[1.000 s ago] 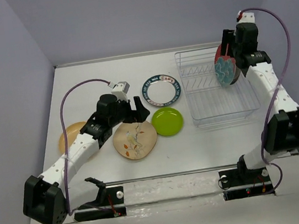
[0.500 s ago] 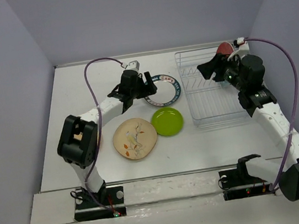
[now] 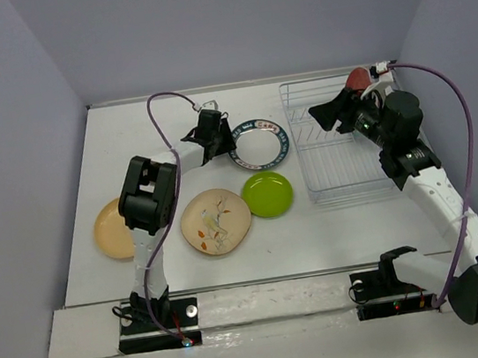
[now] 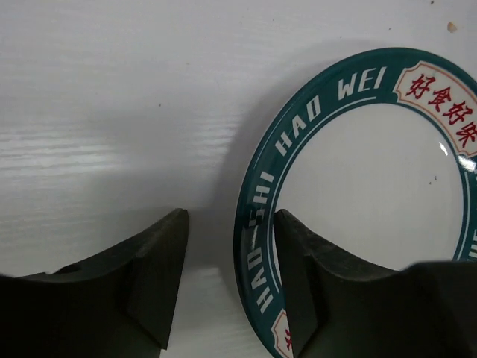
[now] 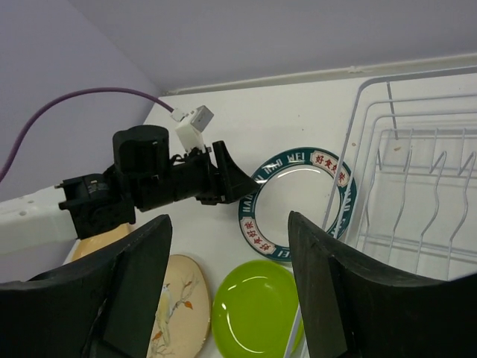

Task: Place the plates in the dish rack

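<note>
A white plate with a teal lettered rim (image 3: 261, 143) (image 4: 373, 186) (image 5: 302, 201) lies flat, left of the dish rack (image 3: 356, 189) (image 5: 417, 74). My left gripper (image 3: 225, 143) (image 4: 231, 253) is open astride its left rim: one finger rests inside the rim, the other stands off outside it. My right gripper (image 3: 324, 115) (image 5: 229, 224) hangs open and empty over the rack's far left part. A red plate (image 3: 357, 80) stands in the rack's far right corner, partly hidden by the right arm. Lime green (image 3: 268, 194), beige bird (image 3: 216, 221) and tan-orange (image 3: 111, 230) plates lie on the table.
The left arm's purple cable (image 3: 162, 109) loops above the table's back left. Purple walls close the table at the back and both sides. The rack has upright wire prongs (image 5: 436, 168) inside.
The left arm swung from the beige plate to the teal-rimmed plate and its jaws narrowed round the rim. The right gripper drew back left from the red plate in the rack.
</note>
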Available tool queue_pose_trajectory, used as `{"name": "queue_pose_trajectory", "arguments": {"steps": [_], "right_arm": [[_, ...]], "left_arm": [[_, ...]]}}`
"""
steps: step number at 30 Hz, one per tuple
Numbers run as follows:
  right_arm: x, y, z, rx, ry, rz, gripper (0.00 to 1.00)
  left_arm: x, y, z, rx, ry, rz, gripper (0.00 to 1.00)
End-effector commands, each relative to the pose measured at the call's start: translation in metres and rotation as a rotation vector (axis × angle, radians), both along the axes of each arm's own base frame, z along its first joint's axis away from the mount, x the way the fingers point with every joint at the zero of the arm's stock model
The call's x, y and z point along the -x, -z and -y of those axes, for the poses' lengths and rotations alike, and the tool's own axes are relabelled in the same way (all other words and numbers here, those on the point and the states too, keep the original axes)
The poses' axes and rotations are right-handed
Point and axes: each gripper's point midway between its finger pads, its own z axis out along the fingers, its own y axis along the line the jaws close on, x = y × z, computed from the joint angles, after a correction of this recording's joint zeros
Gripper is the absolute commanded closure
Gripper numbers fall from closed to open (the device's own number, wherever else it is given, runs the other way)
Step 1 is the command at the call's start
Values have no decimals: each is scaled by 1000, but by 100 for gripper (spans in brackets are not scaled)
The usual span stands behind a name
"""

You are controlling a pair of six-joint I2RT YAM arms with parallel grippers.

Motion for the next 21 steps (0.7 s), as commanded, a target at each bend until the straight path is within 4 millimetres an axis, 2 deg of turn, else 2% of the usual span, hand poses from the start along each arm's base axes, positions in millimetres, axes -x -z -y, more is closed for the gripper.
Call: {"name": "queue_pose_trajectory", "arguments": {"steps": [1, 3, 4, 5, 7, 10, 11, 12, 13, 14, 17, 19, 20, 21], "right_arm": [[-1, -23, -7, -29, -36, 75, 31], [-3, -20, -12, -30, -51, 65, 31], [-4, -21, -12, -31, -52, 64, 32], [-6, -20, -13, -30, -54, 60, 32], [-7, -20, -14, -31, -55, 57, 32], [-11, -14, -15, -26, -60, 44, 32], [-12, -13, -16, -27, -63, 38, 32], [-14, -8, -17, -23, -69, 28, 32], [-13, -6, -22, -23, -93, 21, 32], [-14, -3, -25, -19, -107, 15, 32], [-15, 5, -41, -5, -187, -4, 31], [-15, 6, -55, 1, -235, -7, 29], [-17, 15, -62, 6, -263, -30, 28], [-15, 16, -71, 7, -286, -37, 27]], "left_arm": [[-11, -12, 12, 22, 38, 59, 48], [-13, -7, 7, 38, 21, 62, 61], [-10, -8, 11, 72, 47, 55, 69], [-14, -11, 7, 101, 32, 66, 84], [-9, -8, 2, 134, 34, 53, 94], [-8, -12, -10, 149, 15, 69, 94], [-8, -21, -13, 158, 8, 86, 94], [-6, -18, -23, 160, -15, 81, 94], [-7, -35, -27, 177, -28, 117, 94], [-4, -27, -34, 170, -47, 100, 94], [4, -63, -55, 207, -102, 177, 94], [10, -80, -61, 223, -119, 210, 94], [14, -105, -63, 250, -122, 261, 94], [22, -104, -67, 248, -132, 259, 94]]}}
